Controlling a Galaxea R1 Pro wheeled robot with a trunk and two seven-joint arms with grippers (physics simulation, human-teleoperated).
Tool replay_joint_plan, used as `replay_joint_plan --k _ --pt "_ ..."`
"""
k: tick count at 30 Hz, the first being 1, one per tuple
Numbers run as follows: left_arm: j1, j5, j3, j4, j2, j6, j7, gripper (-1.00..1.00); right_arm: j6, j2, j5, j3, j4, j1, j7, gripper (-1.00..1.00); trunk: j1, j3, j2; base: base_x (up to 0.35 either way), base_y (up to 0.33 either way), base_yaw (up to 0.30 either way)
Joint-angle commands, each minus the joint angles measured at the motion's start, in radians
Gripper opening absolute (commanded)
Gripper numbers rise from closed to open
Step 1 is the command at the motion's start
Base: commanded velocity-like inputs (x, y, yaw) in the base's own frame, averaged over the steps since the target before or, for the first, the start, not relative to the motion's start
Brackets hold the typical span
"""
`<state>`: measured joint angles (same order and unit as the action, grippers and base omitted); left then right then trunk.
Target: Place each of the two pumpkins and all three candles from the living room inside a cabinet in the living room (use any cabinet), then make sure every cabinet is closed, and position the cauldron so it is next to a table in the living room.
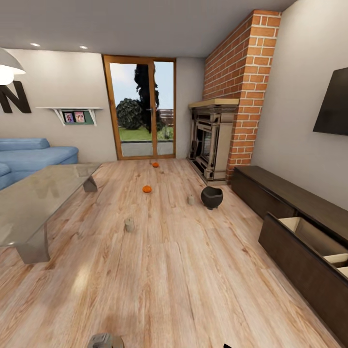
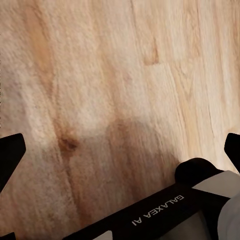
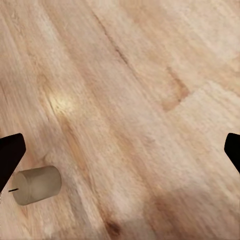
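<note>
Two pumpkins (image 1: pixel 147 189) lie far across the floor (image 1: pixel 169 270) — both grippers spread wide, empty — and a careless base could topple the candle (image 3: pixel 36 185).

Head high, roomward; wrists close over floor (image 2: pixel 120 75).
</note>
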<state>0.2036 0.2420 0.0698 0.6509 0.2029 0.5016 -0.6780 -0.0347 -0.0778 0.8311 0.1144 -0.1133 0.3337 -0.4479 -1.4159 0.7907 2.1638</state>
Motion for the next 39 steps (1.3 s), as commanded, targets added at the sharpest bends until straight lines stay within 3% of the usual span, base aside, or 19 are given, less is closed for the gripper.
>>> replay_joint_plan --k 1,13,39 --pt "0.000 0.010 0.004 0.001 0.001 0.008 0.002 1.00 -0.004 0.000 0.008 0.008 0.001 0.001 -0.003 1.00 0.000 0.001 0.000 0.270 0.000 0.000" --pt "0.000 0.011 0.000 0.001 0.001 0.008 0.002 1.00 -0.004 0.000 0.008 0.008 0.001 0.001 -0.005 1.00 0.000 0.001 0.000 0.103 0.009 0.000" --pt "0.000 0.012 -0.008 0.001 0.001 0.008 0.000 1.00 -0.004 0.000 0.008 0.008 0.001 0.001 -0.006 1.00 0.000 0.001 0.000 0.164 0.152 0.000"
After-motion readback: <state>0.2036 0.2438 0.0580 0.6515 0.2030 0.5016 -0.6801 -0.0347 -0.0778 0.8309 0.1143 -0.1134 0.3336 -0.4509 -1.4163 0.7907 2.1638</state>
